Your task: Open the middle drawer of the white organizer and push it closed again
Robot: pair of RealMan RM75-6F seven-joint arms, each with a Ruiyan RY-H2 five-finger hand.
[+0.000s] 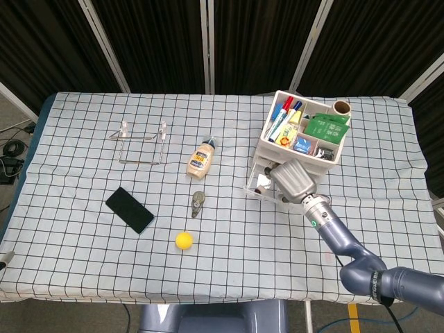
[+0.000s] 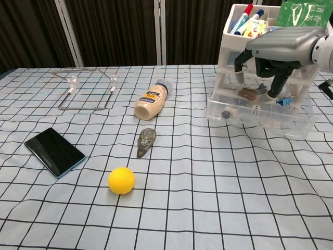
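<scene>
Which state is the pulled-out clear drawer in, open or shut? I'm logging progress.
Open: the drawer juts forward from the white organizer, its small contents exposed. The right hand hovers above it.

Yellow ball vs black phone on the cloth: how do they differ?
The yellow ball is round and bright; the black phone is flat, rectangular and dark. The ball is compact, while the phone covers more of the checked cloth and lies at an angle to the grid lines. In the chest view the ball sits right of the phone and nearer the camera. Both rest on the tablecloth, untouched, away from the right hand at the organizer.
</scene>
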